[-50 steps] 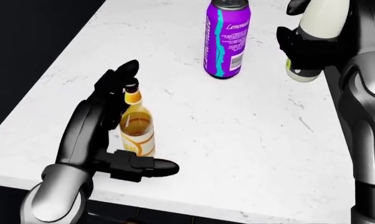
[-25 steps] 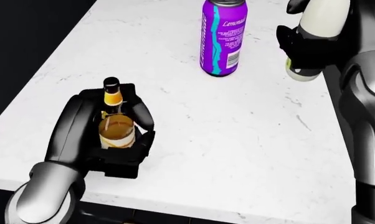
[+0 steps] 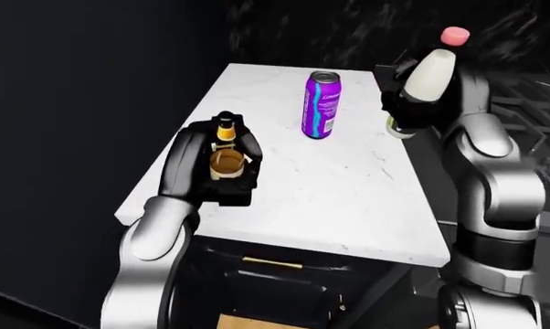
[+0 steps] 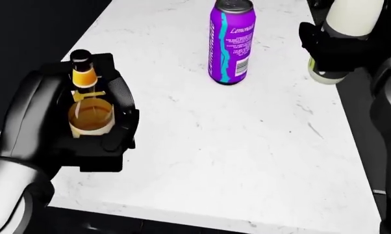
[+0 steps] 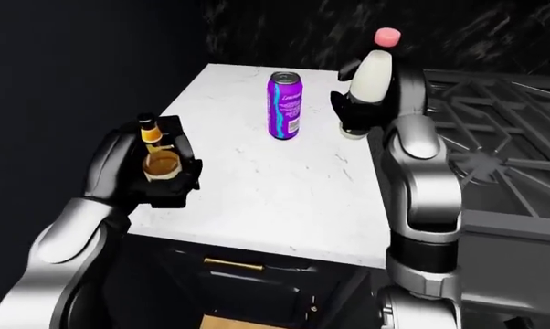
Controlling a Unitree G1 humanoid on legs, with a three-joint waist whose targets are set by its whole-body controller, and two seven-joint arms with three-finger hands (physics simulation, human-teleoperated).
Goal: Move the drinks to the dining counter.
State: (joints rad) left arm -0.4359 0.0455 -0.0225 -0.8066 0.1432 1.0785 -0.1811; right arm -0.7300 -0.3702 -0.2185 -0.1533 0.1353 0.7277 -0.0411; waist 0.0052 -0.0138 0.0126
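Left hand [image 4: 65, 126] grips my amber bottle [image 4: 88, 109], lifted off the white counter [image 4: 247, 146], neck tilted toward the view's top. Farther, the purple can [image 4: 231, 41] reading "Lemonade" stands upright. Right hand [image 3: 412, 106] clasps the cream bottle [image 3: 430, 72], pink cap up.

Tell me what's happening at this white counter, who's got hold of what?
The humanoid has a drink in each hand. Its left hand is closed round a small amber bottle, tilted and lifted off the white marble counter. Its right hand grips a cream bottle with a pink cap at the counter's right edge. A purple lemonade can stands untouched between them.
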